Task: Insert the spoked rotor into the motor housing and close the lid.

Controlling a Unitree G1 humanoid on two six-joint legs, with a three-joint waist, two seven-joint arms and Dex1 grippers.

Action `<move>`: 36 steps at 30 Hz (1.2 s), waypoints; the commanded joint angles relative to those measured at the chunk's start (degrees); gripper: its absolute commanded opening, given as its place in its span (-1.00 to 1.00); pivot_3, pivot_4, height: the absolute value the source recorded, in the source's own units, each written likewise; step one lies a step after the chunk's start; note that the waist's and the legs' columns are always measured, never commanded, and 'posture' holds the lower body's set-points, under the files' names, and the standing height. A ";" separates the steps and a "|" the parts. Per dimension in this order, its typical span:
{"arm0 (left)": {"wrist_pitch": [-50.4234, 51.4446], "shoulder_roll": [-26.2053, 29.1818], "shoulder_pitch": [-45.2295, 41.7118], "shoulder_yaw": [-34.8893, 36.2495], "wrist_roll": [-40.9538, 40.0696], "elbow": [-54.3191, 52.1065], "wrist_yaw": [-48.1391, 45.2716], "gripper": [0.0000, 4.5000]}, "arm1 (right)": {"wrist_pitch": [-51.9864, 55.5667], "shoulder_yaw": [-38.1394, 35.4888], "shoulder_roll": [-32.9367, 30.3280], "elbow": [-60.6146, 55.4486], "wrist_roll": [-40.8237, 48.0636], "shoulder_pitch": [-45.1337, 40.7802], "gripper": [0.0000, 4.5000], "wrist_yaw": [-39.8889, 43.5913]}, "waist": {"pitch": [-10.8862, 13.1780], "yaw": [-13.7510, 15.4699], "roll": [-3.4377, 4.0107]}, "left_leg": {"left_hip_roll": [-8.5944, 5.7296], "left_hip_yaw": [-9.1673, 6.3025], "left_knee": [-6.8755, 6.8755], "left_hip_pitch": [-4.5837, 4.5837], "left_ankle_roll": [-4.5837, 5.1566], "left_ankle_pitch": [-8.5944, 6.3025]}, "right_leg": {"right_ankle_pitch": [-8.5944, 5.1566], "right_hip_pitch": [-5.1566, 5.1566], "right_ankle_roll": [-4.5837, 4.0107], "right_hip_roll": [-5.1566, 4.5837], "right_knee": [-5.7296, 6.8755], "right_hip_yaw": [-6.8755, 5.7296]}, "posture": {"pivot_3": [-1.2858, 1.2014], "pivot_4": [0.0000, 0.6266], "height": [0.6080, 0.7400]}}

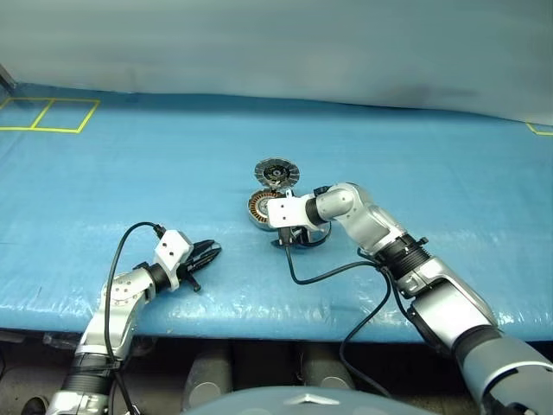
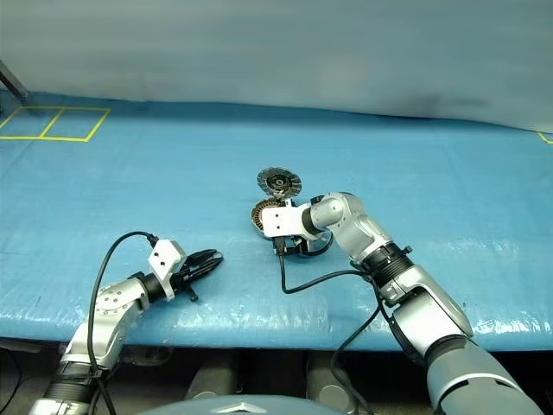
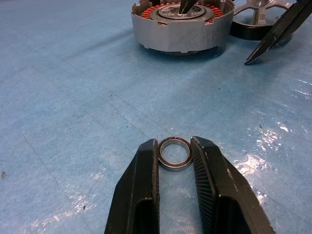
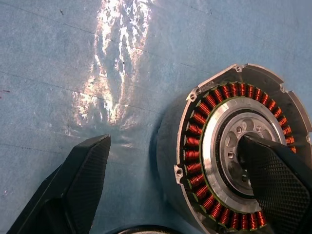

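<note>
The motor housing [image 4: 234, 151] stands on the blue cloth, its copper windings circling a silver hub. My right gripper [image 4: 170, 190] is open wide, with one finger [image 4: 273, 180] over the hub and the other [image 4: 73, 195] outside the housing wall above the cloth. The lid [image 1: 276, 172], a disc with a striped rim, lies just beyond the housing [image 1: 257, 207]. The spoked rotor [image 3: 258, 22] rests beside the housing, partly under my right hand. My left gripper [image 3: 175, 161] sits low on the cloth to the left, shut on a small plain ring [image 3: 175, 153].
The blue cloth [image 1: 389, 147] covers the whole table, whose front edge is close to my arms. Yellow tape squares [image 1: 47, 114] mark the far left corner. Black cables loop from both wrists over the cloth.
</note>
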 commanded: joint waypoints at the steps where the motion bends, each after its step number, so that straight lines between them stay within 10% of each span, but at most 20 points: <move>1: 0.29 -0.14 1.36 0.72 -0.59 -1.21 0.97 -0.71 | -2.10 0.54 0.22 1.92 -0.98 -1.83 0.58 1.76 | 0.00 0.02 0.00 | 0.00 0.00 0.00 0.01 0.00 0.00 | 0.00 0.00 -0.01 0.00 0.00 0.00 | 0.03 -0.52 1.00; 8: 0.25 -0.42 3.00 0.78 -0.90 -2.56 2.24 -0.71 | -1.76 -0.70 1.61 0.87 0.56 -2.69 -0.07 4.51 | -0.01 -0.11 0.00 | 0.02 0.01 -0.10 0.02 0.00 0.00 | 0.07 -0.02 -0.18 0.00 0.00 -0.01 | 0.03 -0.52 1.00; 36: 1.28 0.65 5.27 2.59 -2.79 -4.57 3.50 -0.71 | 13.10 1.78 4.55 -22.56 0.21 12.80 -0.07 2.99 | -0.04 -0.98 -0.04 | 0.11 0.00 -0.08 0.09 -0.01 -0.01 | -0.08 -0.03 -0.19 0.07 0.08 -0.05 | 0.03 -0.52 1.00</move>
